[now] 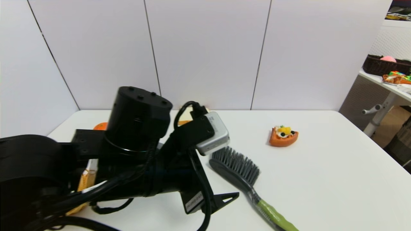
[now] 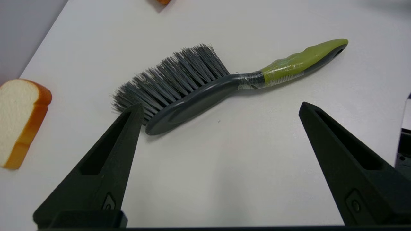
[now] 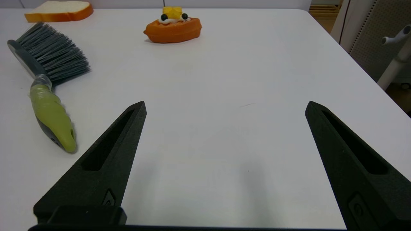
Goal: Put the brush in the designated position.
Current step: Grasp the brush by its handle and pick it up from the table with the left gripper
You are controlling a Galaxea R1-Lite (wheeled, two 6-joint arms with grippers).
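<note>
- The brush (image 1: 243, 175) lies flat on the white worktop (image 1: 321, 179), and nothing grips it.
- Its black oval head carries dense grey bristles that fan out sideways, and its olive-green handle runs from the head toward the worktop's near edge.
- The left gripper (image 2: 220, 107) hovers over the worktop close to the brush head, with its jaws spread wide and empty.
- In the left wrist view one finger (image 2: 106, 160) overlaps the tips of the bristles; whether it touches them cannot be told.
- In the head view the left arm (image 1: 135, 154) fills the area beside the brush head, and its grey wrist camera box (image 1: 214, 134) sits just above the bristles.
- The right gripper (image 3: 224, 106) is out of the head view; its own camera shows it low over bare worktop, beside the brush handle and apart from it, with the jaws spread wide and holding nothing.
- An orange toy pastry (image 1: 283, 135) topped with yellow pieces and dark beads stands beyond the brush head, well apart from it.
- A slice of toy bread (image 2: 20, 122) lies on the worktop near the brush head, on the bristle side.
</note>
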